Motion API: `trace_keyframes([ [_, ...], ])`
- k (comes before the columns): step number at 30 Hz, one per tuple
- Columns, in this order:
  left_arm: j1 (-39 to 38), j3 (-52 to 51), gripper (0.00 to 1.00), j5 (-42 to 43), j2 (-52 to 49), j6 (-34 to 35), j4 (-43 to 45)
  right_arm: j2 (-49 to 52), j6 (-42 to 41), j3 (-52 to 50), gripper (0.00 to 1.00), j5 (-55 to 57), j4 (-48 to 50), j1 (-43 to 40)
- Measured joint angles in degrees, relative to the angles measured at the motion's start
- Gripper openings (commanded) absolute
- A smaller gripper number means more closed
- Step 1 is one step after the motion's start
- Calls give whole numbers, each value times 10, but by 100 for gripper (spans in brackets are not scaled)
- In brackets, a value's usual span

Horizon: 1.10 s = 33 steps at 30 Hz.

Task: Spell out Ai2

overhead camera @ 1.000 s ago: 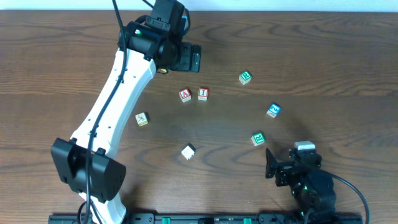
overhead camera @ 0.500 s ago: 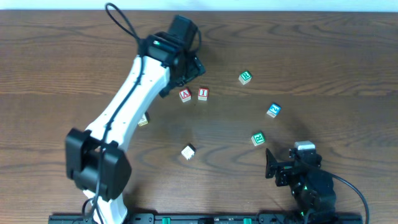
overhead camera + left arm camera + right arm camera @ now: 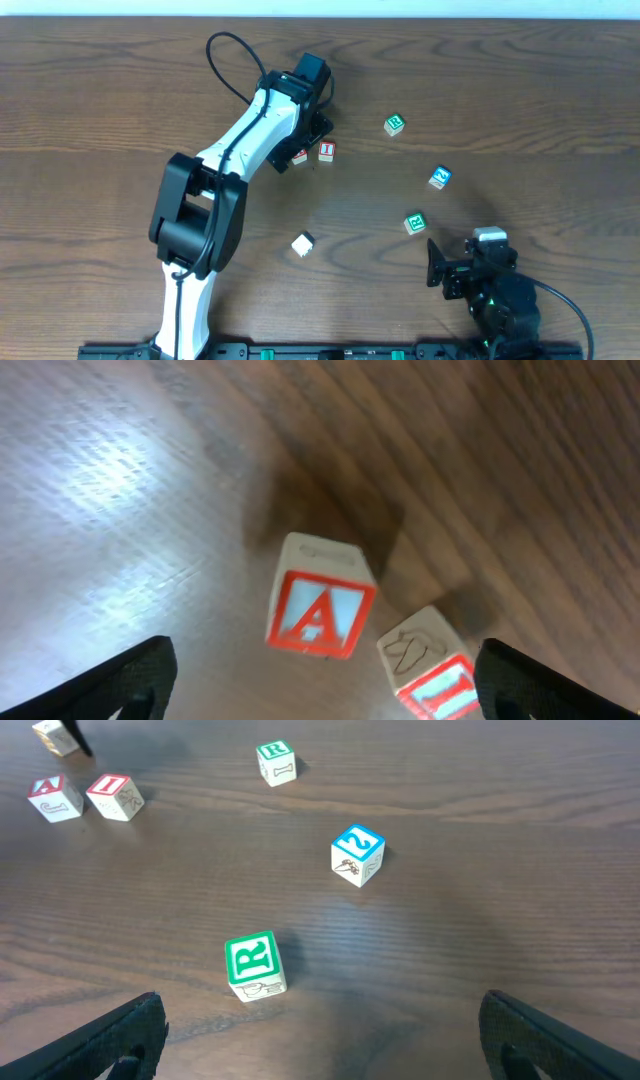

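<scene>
Red lettering marks the pair you want: the "A" block [image 3: 318,610] sits on the wooden table [image 3: 100,480] just ahead of your left claw [image 3: 325,688], whose fingers are spread wide and grip nothing. The "I" block [image 3: 437,678] stands just beside it. The blue "2" block [image 3: 357,854] lies well apart, between the near green "R" block [image 3: 254,964] and the far green "R" block [image 3: 275,764]. Your right claw [image 3: 320,1045] gapes empty.
</scene>
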<state>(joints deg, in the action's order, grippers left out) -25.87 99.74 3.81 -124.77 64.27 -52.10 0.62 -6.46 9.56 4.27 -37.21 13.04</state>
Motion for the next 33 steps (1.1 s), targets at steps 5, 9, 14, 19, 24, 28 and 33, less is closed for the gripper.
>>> trace_keyframes([
  [5, 1, 0, 89, 5, -11, 5, 19, 0, 0, 0, 99, 0, 0, 0],
  [9, 2, 0, 77, 5, -21, 9, 23, 0, 0, 0, 99, 0, 0, 0],
  [14, 2, 0, 64, 4, -29, 11, 22, 0, 0, 0, 99, 0, 0, 0],
  [19, 2, 0, 54, 0, -29, 14, 22, 0, 0, 0, 99, 0, 0, 0],
  [24, 3, 0, 47, -2, -29, 15, 22, 0, 0, 0, 99, 0, 0, 0],
  [28, 4, 0, 43, -8, -29, 6, 22, 0, 0, 0, 99, 0, 0, 0],
  [33, 5, 0, 40, -12, -29, -13, 21, 0, 0, 0, 99, 0, 0, 0],
])
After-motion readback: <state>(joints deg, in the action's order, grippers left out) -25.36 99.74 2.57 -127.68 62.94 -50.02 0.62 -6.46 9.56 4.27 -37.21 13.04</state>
